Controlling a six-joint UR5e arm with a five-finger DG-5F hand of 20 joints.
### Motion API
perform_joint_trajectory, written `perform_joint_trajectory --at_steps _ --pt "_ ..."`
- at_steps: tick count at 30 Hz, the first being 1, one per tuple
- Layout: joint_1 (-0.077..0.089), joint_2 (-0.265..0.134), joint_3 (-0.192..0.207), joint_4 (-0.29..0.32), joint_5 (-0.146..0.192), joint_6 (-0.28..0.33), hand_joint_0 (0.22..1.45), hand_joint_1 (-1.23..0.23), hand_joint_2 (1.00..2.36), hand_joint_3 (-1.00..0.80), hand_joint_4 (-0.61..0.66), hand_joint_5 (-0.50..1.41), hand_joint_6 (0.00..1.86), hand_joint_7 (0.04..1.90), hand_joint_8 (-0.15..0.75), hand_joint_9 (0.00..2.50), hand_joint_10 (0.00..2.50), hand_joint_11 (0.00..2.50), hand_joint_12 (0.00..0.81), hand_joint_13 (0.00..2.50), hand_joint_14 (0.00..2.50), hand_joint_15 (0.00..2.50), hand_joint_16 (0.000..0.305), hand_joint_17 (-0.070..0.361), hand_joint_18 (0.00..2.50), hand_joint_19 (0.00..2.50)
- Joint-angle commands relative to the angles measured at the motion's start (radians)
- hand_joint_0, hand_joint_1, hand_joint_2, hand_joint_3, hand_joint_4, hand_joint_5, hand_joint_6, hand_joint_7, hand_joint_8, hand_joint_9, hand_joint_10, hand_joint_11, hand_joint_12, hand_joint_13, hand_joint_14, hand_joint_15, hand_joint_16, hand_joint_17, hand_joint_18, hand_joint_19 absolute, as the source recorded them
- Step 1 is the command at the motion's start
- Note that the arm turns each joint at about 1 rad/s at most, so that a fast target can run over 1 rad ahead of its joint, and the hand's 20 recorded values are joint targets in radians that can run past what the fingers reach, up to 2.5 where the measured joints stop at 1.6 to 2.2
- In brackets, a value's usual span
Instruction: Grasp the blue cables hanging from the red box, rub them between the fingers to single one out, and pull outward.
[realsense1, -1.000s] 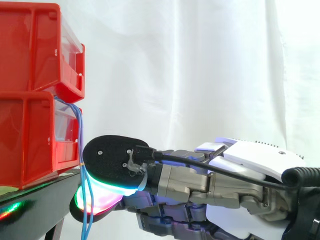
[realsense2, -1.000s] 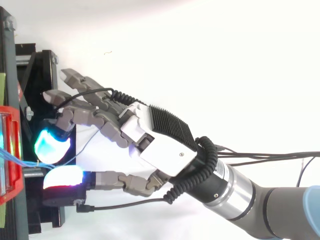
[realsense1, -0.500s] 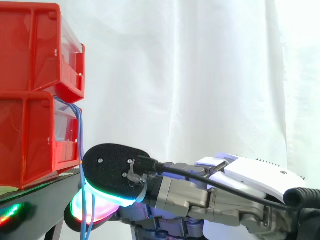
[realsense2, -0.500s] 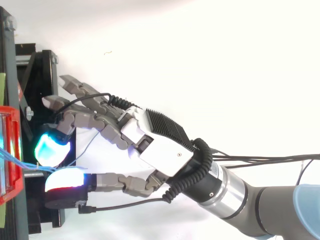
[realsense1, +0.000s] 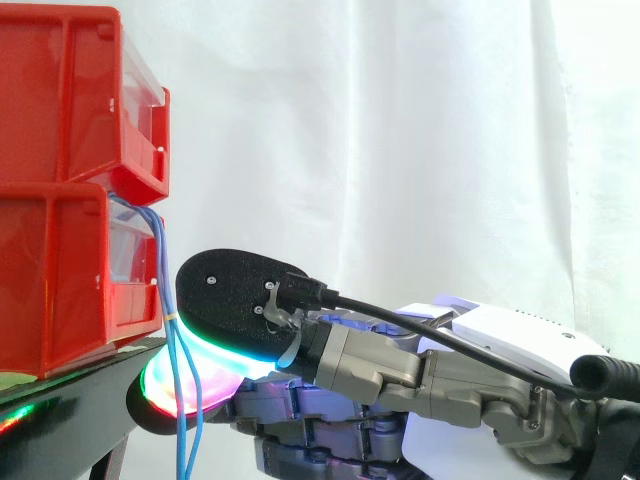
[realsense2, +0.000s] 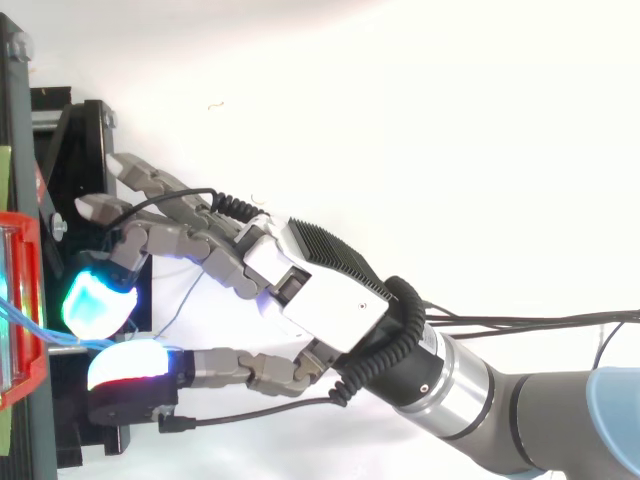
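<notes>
Thin blue cables (realsense1: 160, 260) droop from the lower glossy red box (realsense1: 60, 290), pinched between 2 thick, rounded glowing fingers (realsense2: 96, 300) of the hand (realsense2: 310, 300); the other fingers reach out straight.

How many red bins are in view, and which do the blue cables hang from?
2, stacked at the side view's left: the upper bin and, under it, the lower bin, from whose front the blue cables hang. More may lie beyond the frame.
</notes>
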Motion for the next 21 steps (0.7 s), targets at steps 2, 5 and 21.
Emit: perform_joint_trajectory --at_steps 2,5,21 --pt "-0.002 0.0 0.001 0.005 0.0 0.008 0.59 -0.64 1.02 -0.34 0.3 -0.15 0.5 1.31 0.367 0.29 0.0 0.0 0.358 0.08 0.0 0.0 0.039 0.088 0.0 0.0" --pt "-0.001 0.0 -0.001 0.005 0.0 0.021 0.59 -0.64 1.02 -0.33 0.29 -0.16 0.52 1.3 0.367 0.29 0.0 0.0 0.354 0.1 0.0 0.0 0.038 0.086 0.0 0.0" --pt "-0.009 -0.065 0.021 0.109 -0.028 0.058 0.59 -0.64 1.02 -0.35 0.31 -0.16 0.5 1.21 0.361 0.29 0.0 0.0 0.354 0.09 0.0 0.0 0.038 0.086 0.0 0.0"
